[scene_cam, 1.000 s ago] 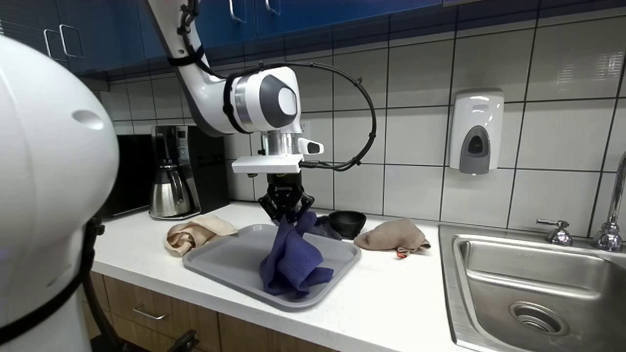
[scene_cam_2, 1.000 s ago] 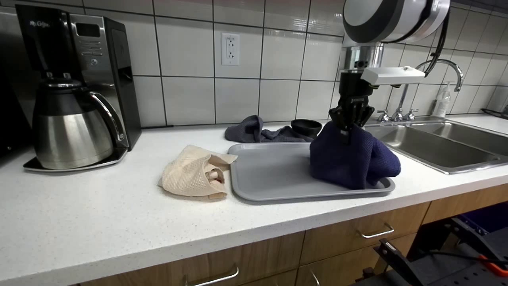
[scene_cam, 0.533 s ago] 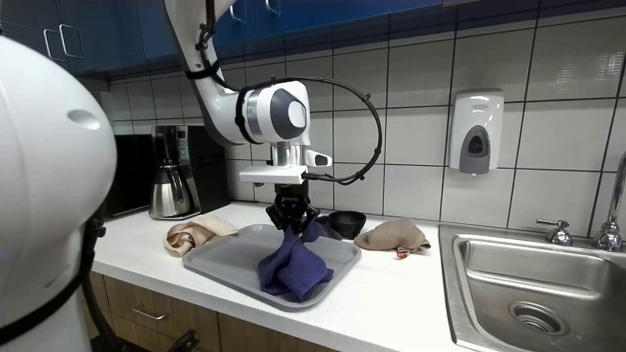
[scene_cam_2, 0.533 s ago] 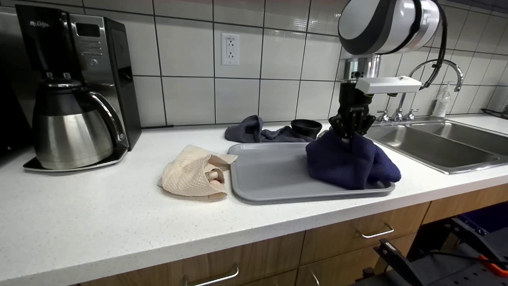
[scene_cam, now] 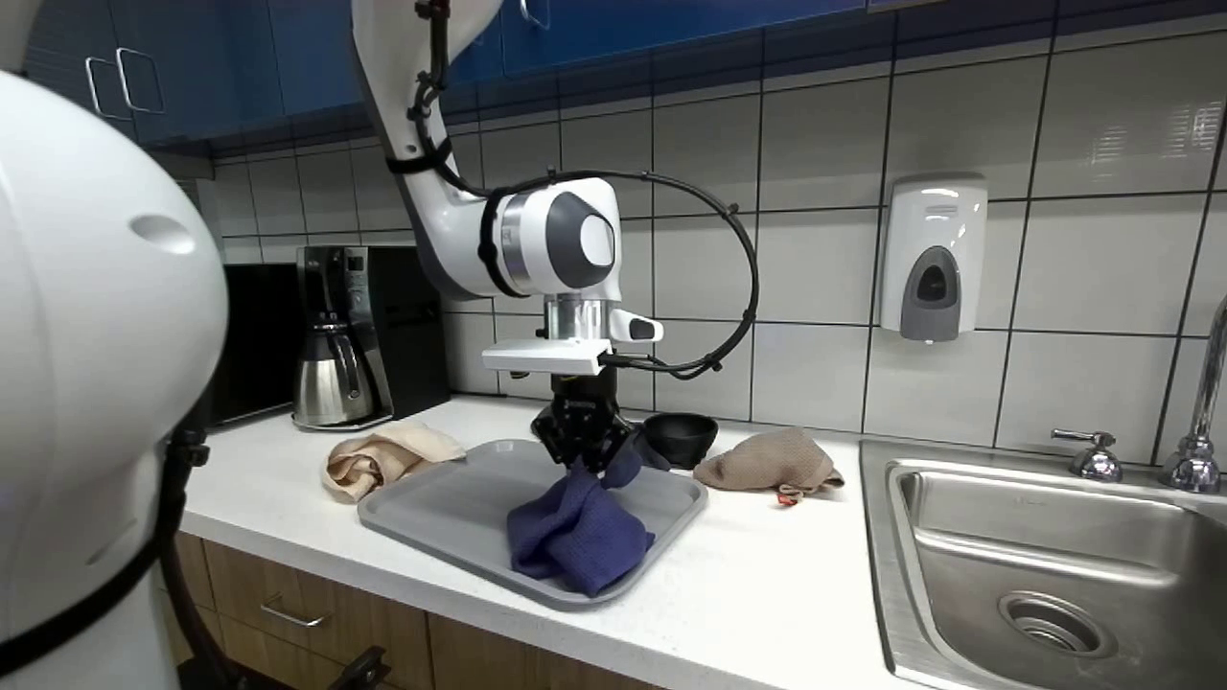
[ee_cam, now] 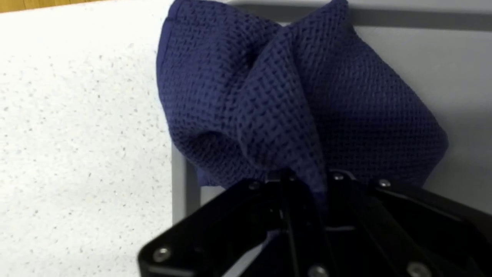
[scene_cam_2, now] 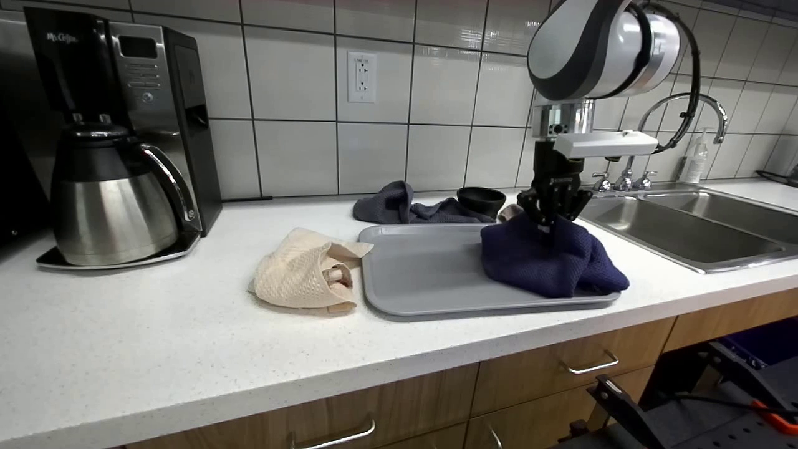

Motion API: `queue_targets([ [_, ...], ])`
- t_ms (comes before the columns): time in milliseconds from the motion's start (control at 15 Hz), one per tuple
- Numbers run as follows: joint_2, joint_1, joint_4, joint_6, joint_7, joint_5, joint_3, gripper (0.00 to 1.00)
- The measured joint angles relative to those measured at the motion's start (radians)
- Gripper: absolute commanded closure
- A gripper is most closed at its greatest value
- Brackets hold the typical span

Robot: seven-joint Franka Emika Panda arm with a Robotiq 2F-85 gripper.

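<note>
Black coffee maker [scene_cam_2: 153, 115] reads "Mr. Coffee". The claw [ee_cam: 309, 181] clamps navy cloth [scene_cam_2: 520, 265] on a gray tray [scene_cam_2: 430, 271], a bowl [scene_cam_2: 481, 201] behind.

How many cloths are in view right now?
4: purple cloth on the tray, beige cloth beside it, dark grey cloth behind the tray by the bowl, brown cloth between bowl and sink. More could be hidden.

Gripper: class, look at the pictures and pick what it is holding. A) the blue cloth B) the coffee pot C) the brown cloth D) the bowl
A: the wrist view shows a fold of the blue cloth caught in the gripper, with the rest bunched on the tray.
</note>
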Motion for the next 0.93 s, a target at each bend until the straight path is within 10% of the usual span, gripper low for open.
queue_targets([
  [533, -0.130, 0.000, 0.004, -0.098, 0.000, -0.047, -0.001, 0.01],
  [933, -0.215, -0.009, 0.004, -0.136, 0.000, -0.049, -0.002, 0.00],
])
